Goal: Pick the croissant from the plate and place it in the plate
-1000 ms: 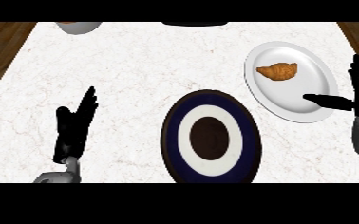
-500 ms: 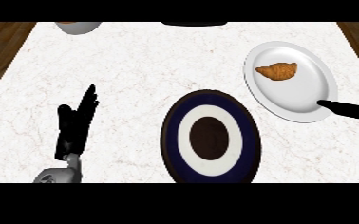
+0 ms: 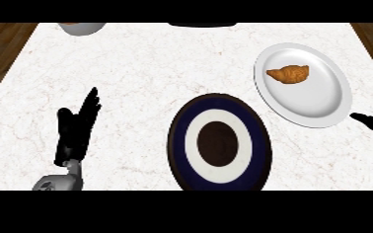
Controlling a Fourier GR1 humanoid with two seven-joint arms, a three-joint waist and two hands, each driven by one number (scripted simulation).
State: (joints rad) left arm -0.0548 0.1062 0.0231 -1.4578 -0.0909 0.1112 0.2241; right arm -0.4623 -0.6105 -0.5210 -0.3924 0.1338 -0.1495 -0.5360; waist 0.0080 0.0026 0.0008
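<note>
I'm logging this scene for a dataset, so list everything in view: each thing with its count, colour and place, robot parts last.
croissant: one, golden brown, on the white plate, upper part.
white plate: one, white, right side of the counter.
dark plate: one, dark blue rim, white ring, dark centre, front middle of the counter.
bowl: one, grey, far left edge, cut off by the view.
dark object: one, black, far middle edge, mostly cut off.
counter: one, white marble, wood beyond both ends.
left hand: one, black, open, fingers up, resting front left.
right hand: one, black, only a tip at the right edge.
</note>
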